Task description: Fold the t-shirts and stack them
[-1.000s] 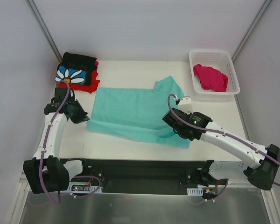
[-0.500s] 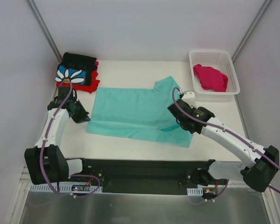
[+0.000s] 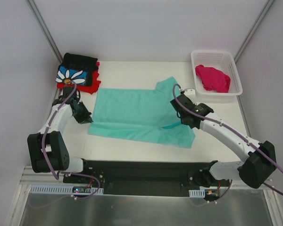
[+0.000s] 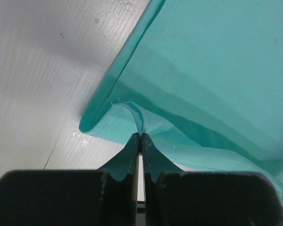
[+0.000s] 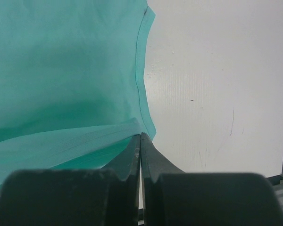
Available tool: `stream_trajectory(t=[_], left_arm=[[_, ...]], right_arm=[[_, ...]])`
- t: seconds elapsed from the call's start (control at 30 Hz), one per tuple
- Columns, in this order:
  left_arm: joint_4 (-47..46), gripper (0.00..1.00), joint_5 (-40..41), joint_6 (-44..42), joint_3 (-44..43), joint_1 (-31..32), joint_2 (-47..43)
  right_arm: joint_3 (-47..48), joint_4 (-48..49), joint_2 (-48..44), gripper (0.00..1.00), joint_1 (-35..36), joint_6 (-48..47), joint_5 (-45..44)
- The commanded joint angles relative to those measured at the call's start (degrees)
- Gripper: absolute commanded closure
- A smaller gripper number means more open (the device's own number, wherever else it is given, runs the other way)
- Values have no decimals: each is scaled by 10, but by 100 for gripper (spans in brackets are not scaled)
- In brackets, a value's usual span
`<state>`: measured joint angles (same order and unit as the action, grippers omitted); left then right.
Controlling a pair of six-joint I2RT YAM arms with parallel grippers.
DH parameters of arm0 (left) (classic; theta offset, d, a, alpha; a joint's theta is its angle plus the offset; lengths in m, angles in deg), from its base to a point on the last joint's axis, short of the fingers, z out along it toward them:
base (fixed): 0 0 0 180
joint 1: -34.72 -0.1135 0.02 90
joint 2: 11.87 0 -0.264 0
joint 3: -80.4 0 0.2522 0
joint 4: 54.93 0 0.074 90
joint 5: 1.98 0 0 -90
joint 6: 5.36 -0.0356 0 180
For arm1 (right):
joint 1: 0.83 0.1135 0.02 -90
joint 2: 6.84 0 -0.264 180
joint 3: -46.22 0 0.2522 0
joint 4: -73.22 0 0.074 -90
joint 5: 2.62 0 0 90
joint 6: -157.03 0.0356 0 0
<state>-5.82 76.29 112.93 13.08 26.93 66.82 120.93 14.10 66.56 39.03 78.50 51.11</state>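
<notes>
I have the plain mint-teal cloth t-shirt (image 3: 132,110) spread flat mid-table. Both grippers are clamped on it: my left gripper (image 4: 140,137) nips the hem corner at the shirt's 8 o'clock, and my right gripper (image 5: 140,136) nips the edge at its 4 o'clock. I judge this well into the first fold (the cloth puckers at each pinch). The next move calls for lowering the held edge a little farther toward 12 o'clock and letting go. The folded black daisy-print t-shirt (image 3: 75,70) sits on the red t-shirt (image 3: 95,84) at the table's 10 o'clock. The magenta-pink t-shirt (image 3: 212,77) lies in the white plastic lattice basket (image 3: 236,77) at 2 o'clock.
</notes>
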Motion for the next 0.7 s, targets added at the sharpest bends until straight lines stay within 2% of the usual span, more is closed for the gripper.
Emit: stream_trajectory(t=[0.0,0.67], left_arm=[[-15,100,6,9,-18,8,14],[-17,100,18,23,-81,20,95]], right_arm=[[-1,21,10,99,-8,-19,10],[29,71,81,99,-78,-53,50]])
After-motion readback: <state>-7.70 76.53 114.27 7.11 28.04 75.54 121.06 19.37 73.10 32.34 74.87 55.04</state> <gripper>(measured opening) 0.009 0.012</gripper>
